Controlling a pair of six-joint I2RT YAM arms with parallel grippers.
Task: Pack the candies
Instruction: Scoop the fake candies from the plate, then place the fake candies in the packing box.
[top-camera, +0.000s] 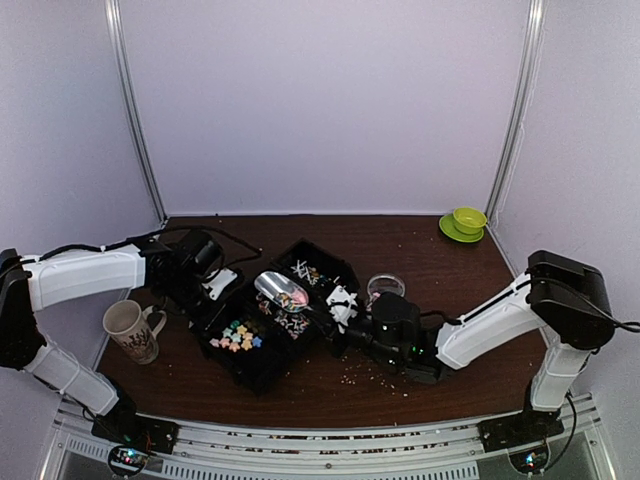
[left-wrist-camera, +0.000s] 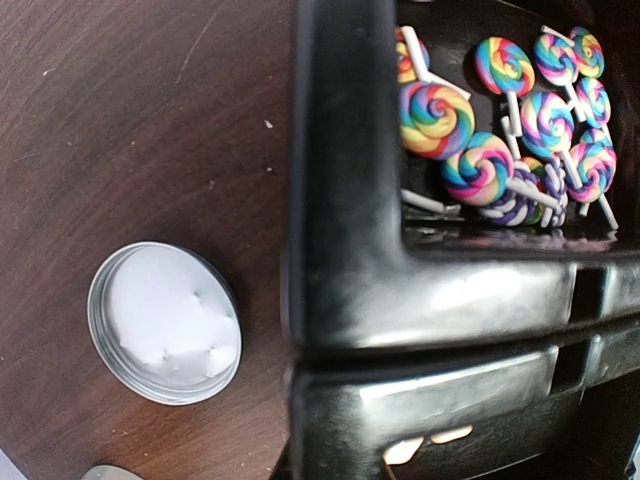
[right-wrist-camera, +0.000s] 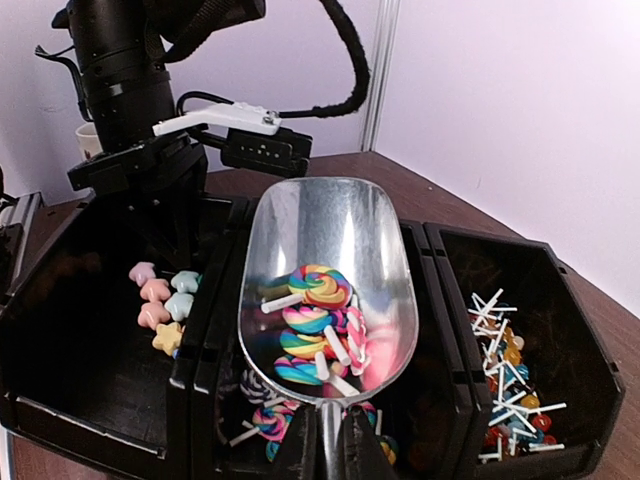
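Observation:
Three black bins (top-camera: 262, 362) stand side by side on the table. The left bin holds pastel star candies (right-wrist-camera: 160, 300), also seen from above (top-camera: 237, 336). The middle bin holds rainbow swirl lollipops (left-wrist-camera: 500, 130). The right bin holds small ball lollipops in several colours on white sticks (right-wrist-camera: 505, 390). My right gripper (right-wrist-camera: 330, 440) is shut on the handle of a metal scoop (right-wrist-camera: 330, 230), held above the middle bin with several lollipops (right-wrist-camera: 315, 320) in it. My left gripper (top-camera: 215, 285) sits at the bins' left rim; its fingers are not distinguishable.
A round metal lid (left-wrist-camera: 165, 322) with a white inside lies on the table beside the bins. A small round clear jar stands right of the bins. A mug (top-camera: 130, 330) is at the left, a green cup and saucer (top-camera: 465, 222) at the back right. Pale crumbs (top-camera: 375, 375) lie in front.

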